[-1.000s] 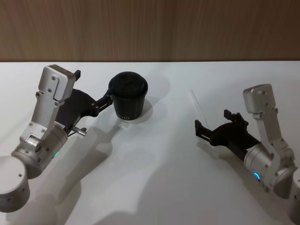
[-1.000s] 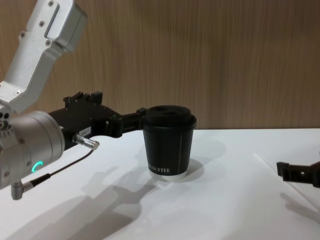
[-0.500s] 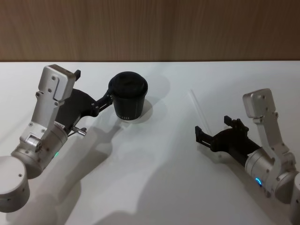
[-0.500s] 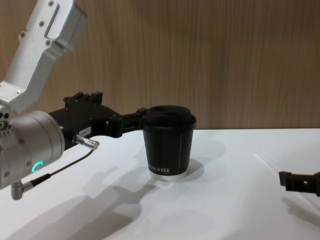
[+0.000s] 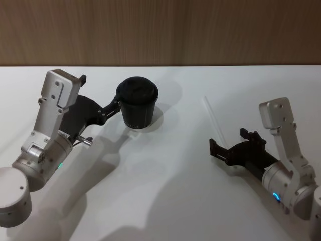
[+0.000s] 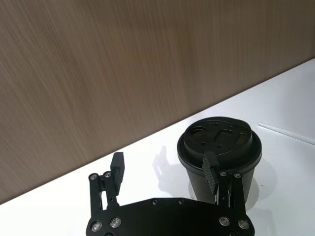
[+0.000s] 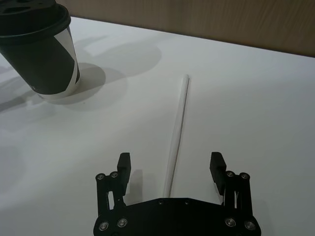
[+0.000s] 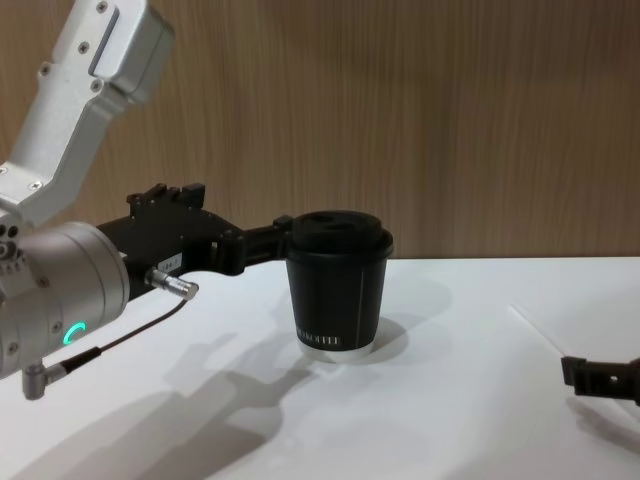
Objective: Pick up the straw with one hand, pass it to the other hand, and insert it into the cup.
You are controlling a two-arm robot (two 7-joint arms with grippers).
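The black lidded cup (image 5: 137, 104) stands upright at the table's back left, also in the chest view (image 8: 336, 290) and the left wrist view (image 6: 220, 149). My left gripper (image 5: 100, 92) is open beside it. One fingertip (image 6: 210, 169) is at the lid's edge, and the cup is outside the jaws. The thin white straw (image 5: 212, 117) lies flat on the right (image 7: 179, 123), faint in the chest view (image 8: 530, 322). My right gripper (image 5: 228, 139) is open and low over the straw's near end, one finger on each side (image 7: 170, 164). Its finger (image 8: 590, 375) shows at the chest view's right edge.
The white table (image 5: 165, 191) runs back to a wooden wall (image 5: 160, 30). A dark cable with a metal plug (image 8: 172, 285) hangs off my left wrist. Open table lies between the cup and the straw.
My right gripper has sunk lower toward the table and drawn slightly back along the straw. The left gripper, the cup and the straw have stayed still.
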